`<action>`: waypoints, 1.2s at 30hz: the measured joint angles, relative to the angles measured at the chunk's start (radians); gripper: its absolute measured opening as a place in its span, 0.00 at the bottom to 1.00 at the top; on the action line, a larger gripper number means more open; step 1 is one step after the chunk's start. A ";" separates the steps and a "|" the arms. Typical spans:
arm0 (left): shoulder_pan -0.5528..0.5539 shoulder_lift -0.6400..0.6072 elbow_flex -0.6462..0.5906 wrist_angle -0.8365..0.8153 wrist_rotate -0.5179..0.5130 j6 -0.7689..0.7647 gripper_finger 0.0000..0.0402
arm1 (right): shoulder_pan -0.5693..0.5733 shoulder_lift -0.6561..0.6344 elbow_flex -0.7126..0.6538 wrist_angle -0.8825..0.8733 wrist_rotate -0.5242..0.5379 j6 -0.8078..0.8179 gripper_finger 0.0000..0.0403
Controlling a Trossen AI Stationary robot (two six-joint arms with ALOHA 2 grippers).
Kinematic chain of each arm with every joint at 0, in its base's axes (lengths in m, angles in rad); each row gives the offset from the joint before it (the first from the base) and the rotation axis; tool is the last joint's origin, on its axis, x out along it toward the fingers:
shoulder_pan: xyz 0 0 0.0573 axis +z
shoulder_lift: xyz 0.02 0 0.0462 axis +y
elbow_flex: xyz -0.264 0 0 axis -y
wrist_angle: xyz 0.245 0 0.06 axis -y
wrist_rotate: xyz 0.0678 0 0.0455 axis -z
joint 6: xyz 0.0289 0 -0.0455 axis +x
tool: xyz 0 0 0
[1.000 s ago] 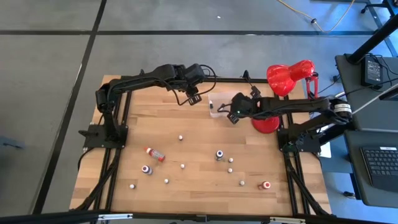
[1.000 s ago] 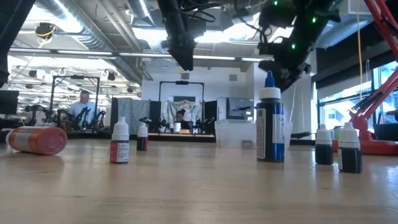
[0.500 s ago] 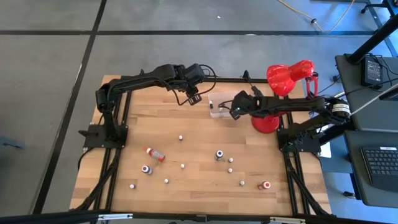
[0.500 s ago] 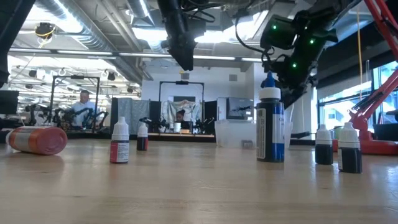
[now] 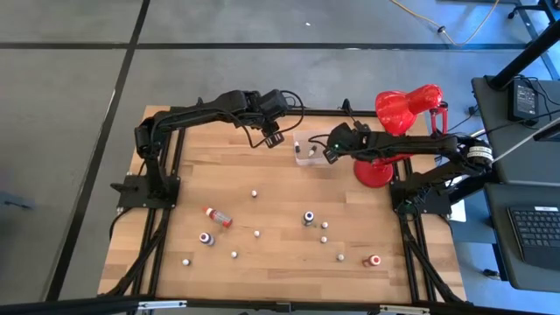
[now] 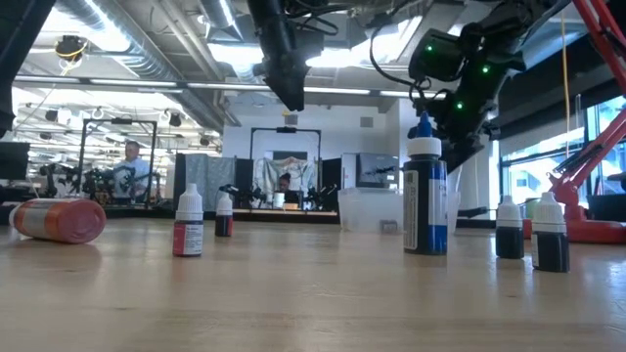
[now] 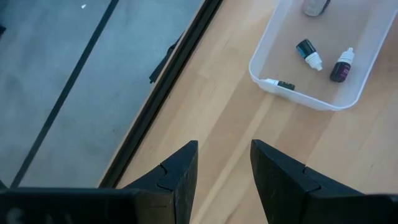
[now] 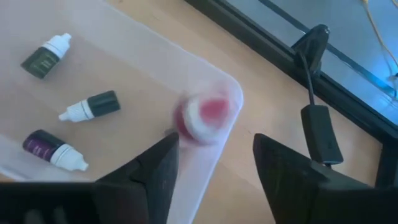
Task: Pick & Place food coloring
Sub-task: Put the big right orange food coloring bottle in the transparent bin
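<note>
- One red-capped bottle [image 8: 202, 119] shows blurred just past the right gripper [image 8: 208, 158], whose fingers have just spread and hold nothing: apparently a release over the tub [image 5: 306, 153].
- Three bottles [image 8: 87, 106] lie inside already.
- Left gripper [image 7: 221, 168] waits near the tub, half open, empty.
- Many bottles [image 5: 308, 217] remain scattered on the table [image 5: 210, 166].

high: straight down, far, whole table [image 5: 271, 219]
low: table-level, facing room
wrists: close above, both share tub [image 7: 314, 56]
</note>
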 joint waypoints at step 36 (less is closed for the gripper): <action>0.000 0.001 0.000 -0.010 0.001 0.028 0.36 | 0.303 -0.148 0.159 -0.363 -0.569 0.128 0.55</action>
